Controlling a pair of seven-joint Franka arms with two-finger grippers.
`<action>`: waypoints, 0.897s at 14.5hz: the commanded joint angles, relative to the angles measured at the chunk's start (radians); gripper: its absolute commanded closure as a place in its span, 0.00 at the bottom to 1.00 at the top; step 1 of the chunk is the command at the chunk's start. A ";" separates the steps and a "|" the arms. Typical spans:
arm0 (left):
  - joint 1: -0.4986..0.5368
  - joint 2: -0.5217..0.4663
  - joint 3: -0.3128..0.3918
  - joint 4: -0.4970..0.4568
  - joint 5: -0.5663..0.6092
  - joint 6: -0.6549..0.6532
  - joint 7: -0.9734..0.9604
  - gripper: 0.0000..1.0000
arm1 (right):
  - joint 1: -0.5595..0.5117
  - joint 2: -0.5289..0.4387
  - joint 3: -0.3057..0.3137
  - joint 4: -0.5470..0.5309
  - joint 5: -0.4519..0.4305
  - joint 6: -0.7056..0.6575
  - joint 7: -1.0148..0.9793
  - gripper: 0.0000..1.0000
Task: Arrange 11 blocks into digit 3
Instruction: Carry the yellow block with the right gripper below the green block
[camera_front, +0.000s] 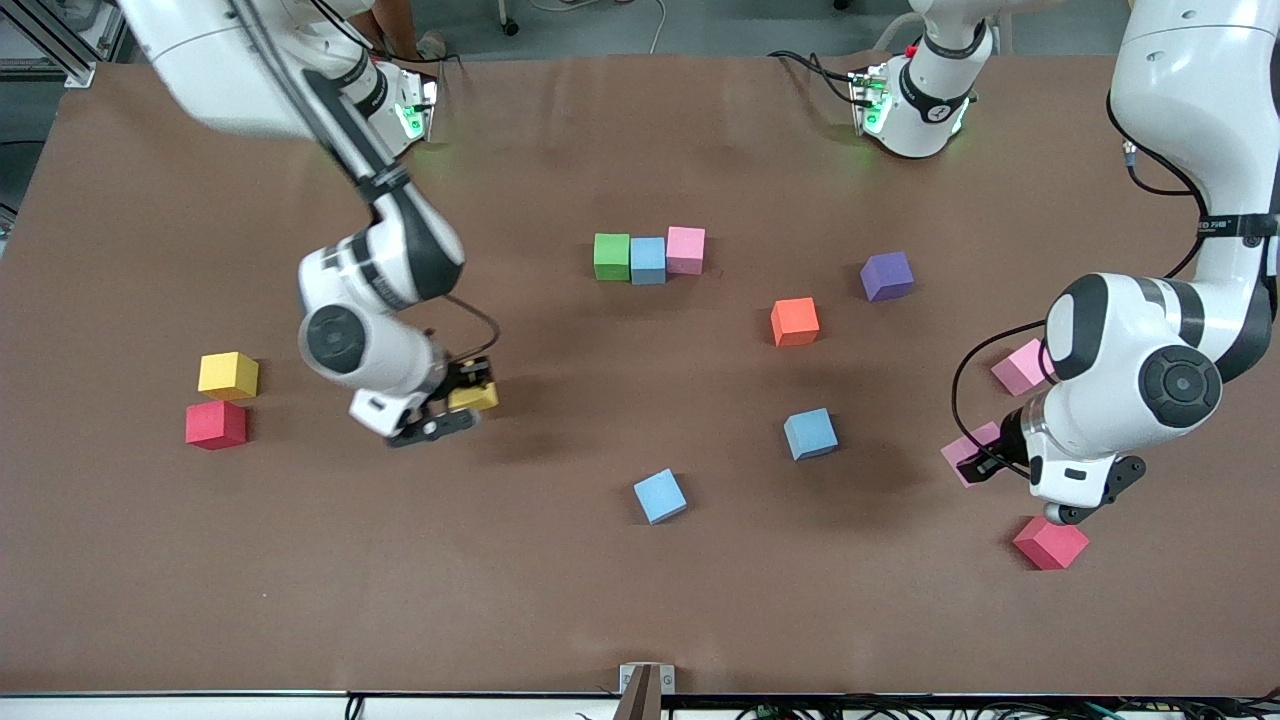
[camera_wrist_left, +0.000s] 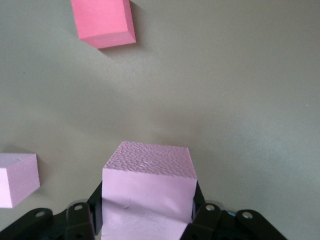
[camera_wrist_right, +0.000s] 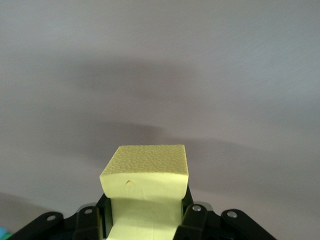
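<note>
**Gripping a cube apiece, both arms are seen above a table of scattered blocks**

Clamped between the fingers of the right gripper is a matte yellow foam cube, held in the air over bare brown tabletop toward the right arm's end. A second yellow cube is seen resting on the table at that end, with a red cube just beside it and nearer the front camera.

A pale pink foam cube is pinched between the fingers of the left gripper, at the left arm's end of the table; in the front view only one corner of this held cube is shown from under the wrist. It is lifted off the table. Another pale pink cube is seen close by, farther from the front camera, and a deeper pinkish-red cube lies nearer that camera.

Only one bar of the digit 3 is laid out mid-table: a green cube, a blue cube and a pink cube are set touching in a row. A purple cube and an orange cube are left loose toward the left arm's end from that row. Two more light blue cubes are scattered nearer the front camera, well apart from each other.
</note>
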 joint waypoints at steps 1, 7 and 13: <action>0.002 0.004 -0.007 0.023 -0.017 -0.021 -0.077 0.71 | 0.122 -0.050 -0.015 -0.051 0.045 0.002 0.181 0.69; -0.004 0.054 -0.007 0.053 -0.050 -0.020 -0.123 0.71 | 0.286 -0.085 -0.018 -0.176 0.231 0.178 0.270 0.69; -0.044 0.177 -0.007 0.115 -0.049 -0.017 -0.210 0.71 | 0.309 -0.068 -0.032 -0.190 0.219 0.218 0.330 0.69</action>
